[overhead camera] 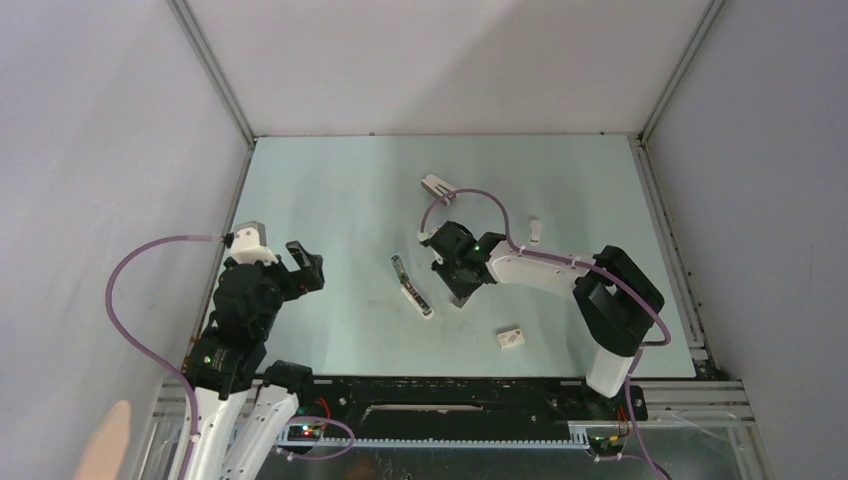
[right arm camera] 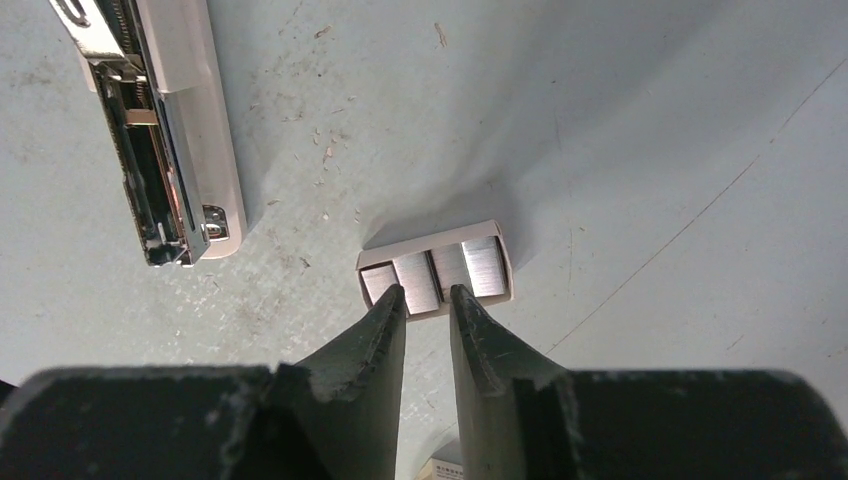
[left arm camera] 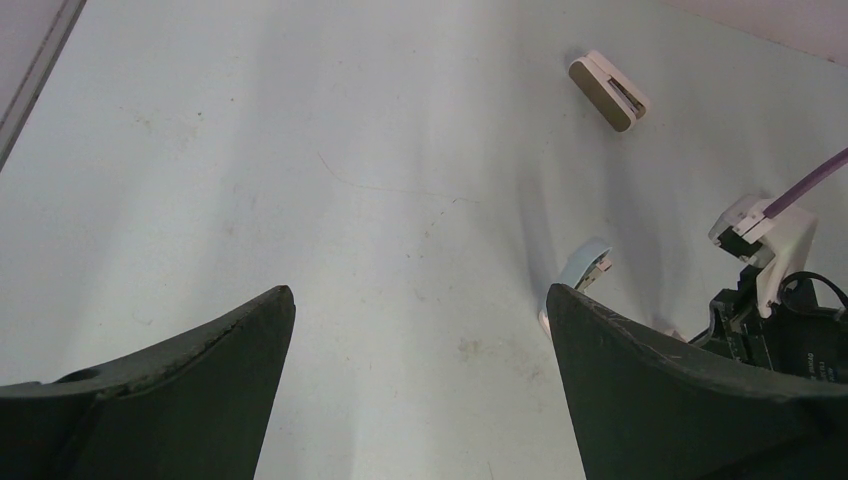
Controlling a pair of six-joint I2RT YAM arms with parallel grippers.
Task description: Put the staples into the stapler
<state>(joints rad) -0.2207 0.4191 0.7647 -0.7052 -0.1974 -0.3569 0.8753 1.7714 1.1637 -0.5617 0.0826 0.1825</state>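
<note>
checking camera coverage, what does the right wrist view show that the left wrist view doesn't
Right wrist only: the staples in a white tray, at the tips of the right end effector. Left wrist only: a cream stapler farther off, and the left end effector wide open. Both: the stapler and the table.

The stapler (overhead camera: pixel 412 287) lies opened out flat and slantwise about the middle of the table (overhead camera: pixel 330 190). Just right of it sits a shallow tray (right arm camera: pixel 430 243) with the staples (right arm camera: pixel 482 266) side by side in it, the right gripper (right arm camera: pixel 428 292) over one edge of the tray. A wedge stapler (overhead camera: pixel 436 185) lies farther back, a small box (overhead camera: pixel 511 339) nearer and to the right, another small piece (overhead camera: pixel 535 232) well right of the tray, and the left gripper (overhead camera: pixel 305 265) hangs by the table's left edge
</note>
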